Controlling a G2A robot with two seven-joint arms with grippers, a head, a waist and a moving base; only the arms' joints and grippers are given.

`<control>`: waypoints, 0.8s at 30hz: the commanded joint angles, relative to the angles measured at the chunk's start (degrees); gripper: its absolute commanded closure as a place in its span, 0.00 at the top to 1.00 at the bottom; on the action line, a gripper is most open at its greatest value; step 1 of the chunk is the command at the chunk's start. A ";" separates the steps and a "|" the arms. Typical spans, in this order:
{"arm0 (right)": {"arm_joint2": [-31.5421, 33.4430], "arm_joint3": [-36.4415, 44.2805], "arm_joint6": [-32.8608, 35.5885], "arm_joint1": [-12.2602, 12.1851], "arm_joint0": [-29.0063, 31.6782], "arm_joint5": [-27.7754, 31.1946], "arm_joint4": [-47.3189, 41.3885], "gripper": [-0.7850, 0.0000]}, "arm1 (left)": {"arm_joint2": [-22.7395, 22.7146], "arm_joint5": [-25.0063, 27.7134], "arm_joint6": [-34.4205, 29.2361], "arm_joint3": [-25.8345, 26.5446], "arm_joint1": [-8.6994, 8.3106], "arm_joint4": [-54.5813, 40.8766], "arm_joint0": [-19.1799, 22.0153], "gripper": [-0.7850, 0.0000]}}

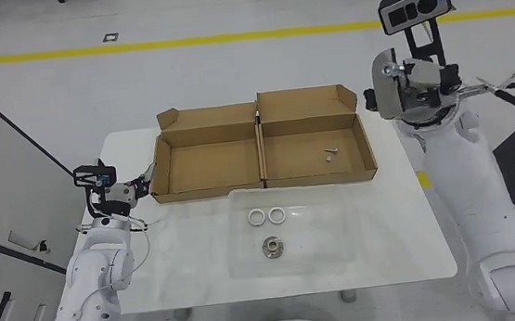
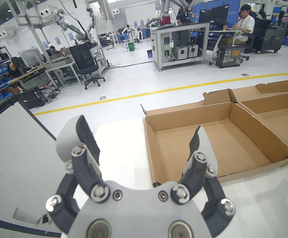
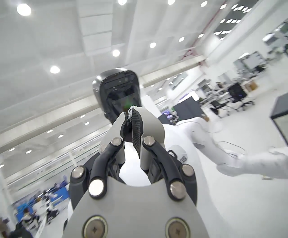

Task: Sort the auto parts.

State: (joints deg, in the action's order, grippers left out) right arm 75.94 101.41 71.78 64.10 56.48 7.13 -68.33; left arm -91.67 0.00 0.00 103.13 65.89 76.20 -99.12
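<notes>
Two white rings (image 1: pixel 256 217) (image 1: pixel 277 215) and a metal flanged part (image 1: pixel 271 247) lie in a clear tray on the white table (image 1: pixel 396 240) in front of two open cardboard boxes. The left box (image 1: pixel 209 165) holds nothing; the right box (image 1: pixel 317 150) holds a small bolt (image 1: pixel 329 152). My left gripper (image 1: pixel 145 183) (image 2: pixel 141 135) is open beside the left box's near left corner, nothing between its fingers. My right gripper (image 3: pixel 130 119) is shut on a small metal bolt, raised high off the table's right side and pointing upward; in the top view its arm (image 1: pixel 409 85) stands right of the right box.
A grey cabinet panel (image 1: pixel 7 175) stands left of the table. The yellow floor line (image 1: pixel 227 38) runs behind the boxes. Bare table surface lies right of the parts and along the front edge.
</notes>
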 commanded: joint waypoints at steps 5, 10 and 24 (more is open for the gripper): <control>10.21 -0.68 1.32 -2.72 -0.68 -10.28 20.85 0.00 | 0.00 0.00 0.00 0.00 0.00 0.00 0.00 1.00; 11.83 -1.24 3.44 -4.46 -4.15 -16.37 37.92 0.00 | 0.00 0.00 0.00 0.00 0.00 0.00 0.00 1.00; -8.56 -14.71 4.17 -4.72 -19.47 -15.22 75.16 0.00 | 0.00 0.00 0.00 0.00 0.00 0.00 0.00 1.00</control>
State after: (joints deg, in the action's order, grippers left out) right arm 68.97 87.91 76.15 59.21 37.79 -8.19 5.87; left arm -91.67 0.00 0.00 103.13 65.89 76.20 -99.12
